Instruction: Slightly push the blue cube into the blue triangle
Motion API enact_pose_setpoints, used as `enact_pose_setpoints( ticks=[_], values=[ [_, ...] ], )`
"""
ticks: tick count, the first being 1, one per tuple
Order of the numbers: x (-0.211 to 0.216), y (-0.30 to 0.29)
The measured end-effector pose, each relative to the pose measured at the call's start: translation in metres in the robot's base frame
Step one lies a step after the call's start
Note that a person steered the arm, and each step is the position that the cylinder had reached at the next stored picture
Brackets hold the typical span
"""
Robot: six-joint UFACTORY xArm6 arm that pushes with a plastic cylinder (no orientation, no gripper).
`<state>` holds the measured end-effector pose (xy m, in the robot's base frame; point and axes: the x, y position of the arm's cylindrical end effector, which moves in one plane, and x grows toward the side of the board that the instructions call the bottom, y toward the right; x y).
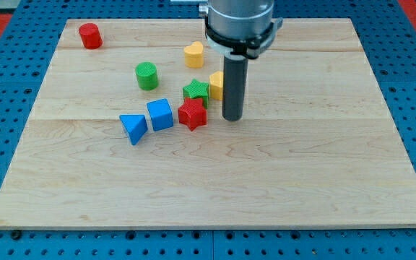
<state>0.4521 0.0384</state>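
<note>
Standing near the middle of the pale wooden board (323, 180), the arm's straight dark rod came down from its grey mount, and my tip (232, 118) met the surface a little toward the board's top edge from centre. The rod had no jaws to open or close and gripped nothing; it ended as a bare point on the wood.

Just to the view's left of my tip lay the red star-shaped block (192, 115), close beside it, though whether they touched could not be told. Behind the red star, toward the top edge, sat the green star-shaped block (196, 91), the two pressed together. A yellow block (216, 84) was partly hidden behind the rod, its shape unclear.

The small blue cube (159, 114) rested left of the red star, nearly touching it. The blue triangular block (133, 127) lay just left of the cube, slightly nearer the bottom edge, their edges close or touching.

A green cylinder (146, 75) stood apart, toward the top edge from the cube. A yellow heart-shaped block (193, 53) lay near the top edge, and a red cylinder (89, 35) stood by the top-left corner.
</note>
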Motion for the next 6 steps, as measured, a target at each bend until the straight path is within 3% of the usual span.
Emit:
enact_pose_setpoints(
  ticks=[1,2,4,5,6],
  values=[
    [0.025,-0.028],
    [-0.02,-0.067],
    [-0.077,-0.072],
    [-0.039,-0.031],
    [-0.021,-0.048]
  ],
)
